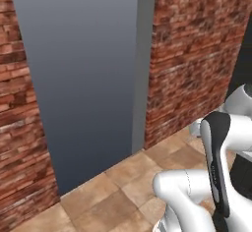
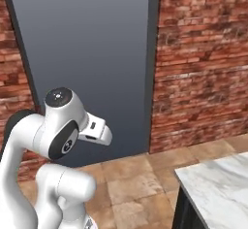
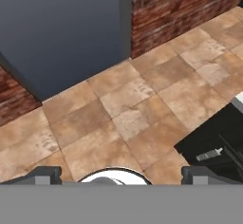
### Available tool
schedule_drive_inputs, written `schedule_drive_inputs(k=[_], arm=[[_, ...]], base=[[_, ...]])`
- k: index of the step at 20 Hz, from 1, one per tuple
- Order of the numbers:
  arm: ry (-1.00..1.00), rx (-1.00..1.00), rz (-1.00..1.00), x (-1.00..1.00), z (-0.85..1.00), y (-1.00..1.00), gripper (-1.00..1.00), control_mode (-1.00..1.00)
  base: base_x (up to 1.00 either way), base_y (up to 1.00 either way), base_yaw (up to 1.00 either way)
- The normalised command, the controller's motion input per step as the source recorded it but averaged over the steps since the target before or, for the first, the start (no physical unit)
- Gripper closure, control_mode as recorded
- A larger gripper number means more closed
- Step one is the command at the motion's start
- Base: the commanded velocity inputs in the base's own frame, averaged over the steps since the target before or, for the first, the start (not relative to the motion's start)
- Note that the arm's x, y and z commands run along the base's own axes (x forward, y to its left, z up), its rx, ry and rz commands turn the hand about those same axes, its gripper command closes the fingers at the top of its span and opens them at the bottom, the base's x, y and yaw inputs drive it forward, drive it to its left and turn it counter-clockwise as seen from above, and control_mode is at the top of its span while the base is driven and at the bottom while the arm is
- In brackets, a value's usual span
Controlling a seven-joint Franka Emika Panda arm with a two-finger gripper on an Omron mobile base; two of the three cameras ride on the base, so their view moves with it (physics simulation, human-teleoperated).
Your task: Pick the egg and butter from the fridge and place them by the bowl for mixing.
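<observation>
— Fingertips (image 3: 47,174) sit wide apart, jaws released, gripper (image 3: 121,175) above tiled floor (image 3: 123,109).
— And the fridge (image 1: 83,73)?
— A tall dark box past the brick wall (image 1: 197,54); marble counter (image 2: 218,184) at right.

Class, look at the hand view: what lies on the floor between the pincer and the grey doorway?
Nothing: in the hand view, bare brown floor tiles run from the pincer to the foot of the grey doorway.

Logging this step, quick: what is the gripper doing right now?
Gripper: open, fingertips far apart, holding nothing, aimed at the tiled floor.
</observation>
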Motion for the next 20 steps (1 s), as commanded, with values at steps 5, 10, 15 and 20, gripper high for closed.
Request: schedule_drive_inputs(k=[5, 10, 15, 20], arm=[[0.00, 0.00, 0.00, 0.00, 0.00, 0.00, -1.00, 1.00], [0.00, 0.00, 0.00, 0.00, 0.00, 0.00, -1.00, 1.00], [0.00, 0.00, 0.00, 0.00, 0.00, 0.00, -1.00, 1.00], [0.00, 0.00, 0.00, 0.00, 0.00, 0.00, -1.00, 1.00]], base=[[0.45, 0.22, -0.53], [0.45, 0.19, -0.52], [0.51, 0.23, -0.45], [0.60, 0.26, -0.36]])
